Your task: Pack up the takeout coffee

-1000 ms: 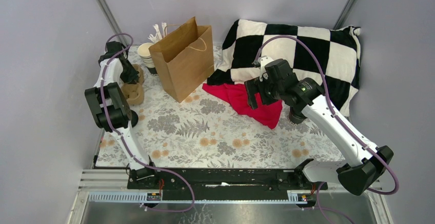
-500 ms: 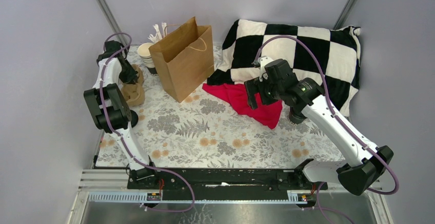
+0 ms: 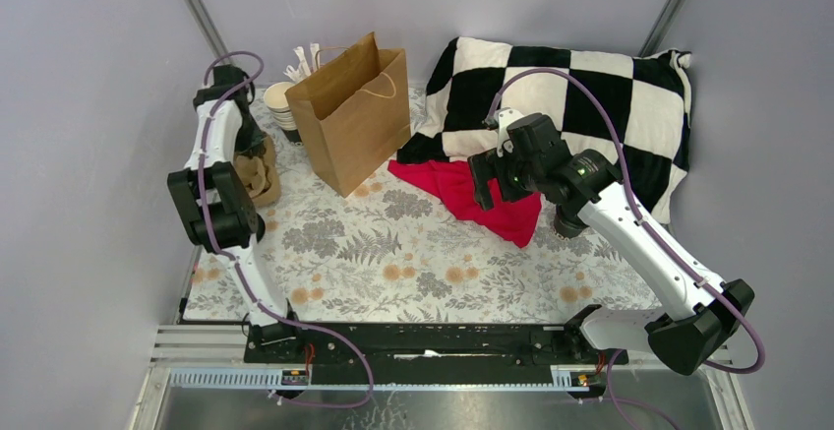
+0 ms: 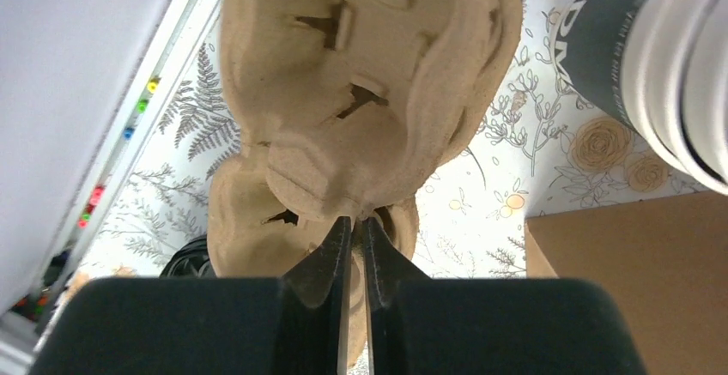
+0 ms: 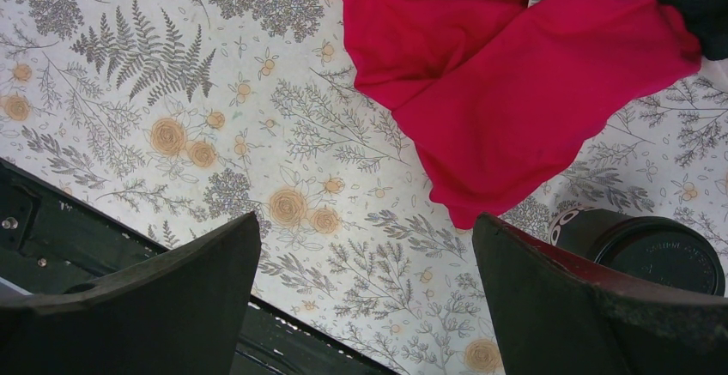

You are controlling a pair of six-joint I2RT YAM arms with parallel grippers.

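Left wrist: left pincer tight on cardboard carrier; right pincer downturned, wide apart.

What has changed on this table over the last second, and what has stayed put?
The left arm's fingers, pinched on the rim of the brown moulded-pulp cup carrier, rose with the arm and seem to have tipped the carrier up slightly. The right arm's fingers stayed open above the red cloth; the dark paper cup with a black lid, brown paper bag and checked pillow did not move.
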